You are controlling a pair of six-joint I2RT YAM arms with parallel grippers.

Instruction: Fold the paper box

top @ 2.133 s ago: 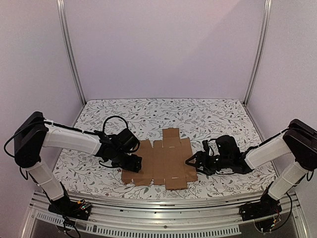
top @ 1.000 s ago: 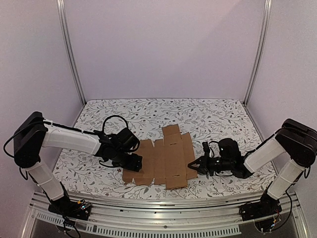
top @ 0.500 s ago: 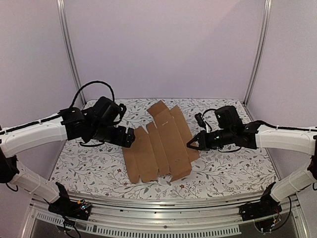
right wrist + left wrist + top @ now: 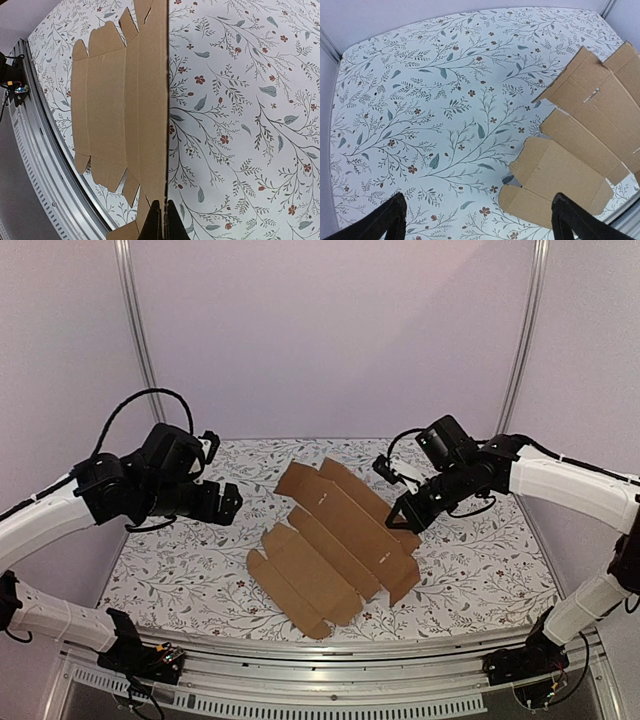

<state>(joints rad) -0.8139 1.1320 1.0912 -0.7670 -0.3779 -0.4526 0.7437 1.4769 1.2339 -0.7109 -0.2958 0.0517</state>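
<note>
The paper box [image 4: 335, 540] is a flat brown die-cut sheet with creased panels and flaps. It hangs slanted over the floral table, its right edge raised. My right gripper [image 4: 400, 524] is shut on that edge. In the right wrist view the two fingertips [image 4: 161, 222] pinch the sheet's thin edge, and the paper box [image 4: 120, 100] stretches away from them. My left gripper [image 4: 226, 504] stands open in the air to the left, apart from the sheet. In the left wrist view its fingers [image 4: 390, 220] are spread wide over bare cloth, with the paper box [image 4: 580, 130] to the right.
A floral cloth [image 4: 200, 570] covers the table. A metal rail [image 4: 330, 665] runs along the near edge and also shows as the rail [image 4: 30, 125] in the right wrist view. Upright frame posts [image 4: 140, 340] and plain walls close the back and sides.
My right gripper has raised the sheet off the table and swung it diagonal. My left gripper has opened a little wider and drawn back up and left.
</note>
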